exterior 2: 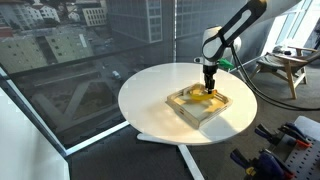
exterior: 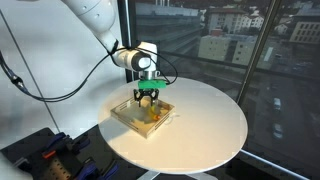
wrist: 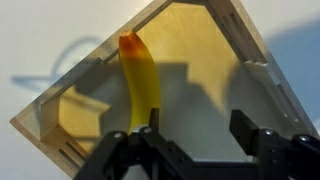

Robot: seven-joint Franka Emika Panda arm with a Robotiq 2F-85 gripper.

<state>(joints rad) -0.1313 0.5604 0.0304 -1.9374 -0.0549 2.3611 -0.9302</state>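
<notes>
1. Tall windows (exterior: 240,40) look out on city blocks. A round white tabletop (exterior: 215,115) stands before them.
2. A shallow wooden tray (exterior: 122,118) sits toward the 9 o'clock side of the tabletop in an exterior view, with the arm coming down over it.
3. In the wrist view, from left to right: the tray's corner is at 8 o'clock. The banana (wrist: 142,80), just let go, is dropping into the tray, running from 11 o'clock down toward 6 o'clock. Past it is bare wood, then the tray's far wall at 2 o'clock.
4. The hand (wrist: 195,125) hangs low over the tray with its fingers apart, gripping nothing. One finger (wrist: 150,135) is at the banana's near end, though I cannot tell if it touches. The finger at the right stands over bare wood.
5. The step in hand seems to be letting the banana go into the tray, with the hand open just above it.
6. A grip would call for shifting toward 9 o'clock so the banana lies between the fingers. A retreat would call for a straight rise clear of the tray walls.
</notes>
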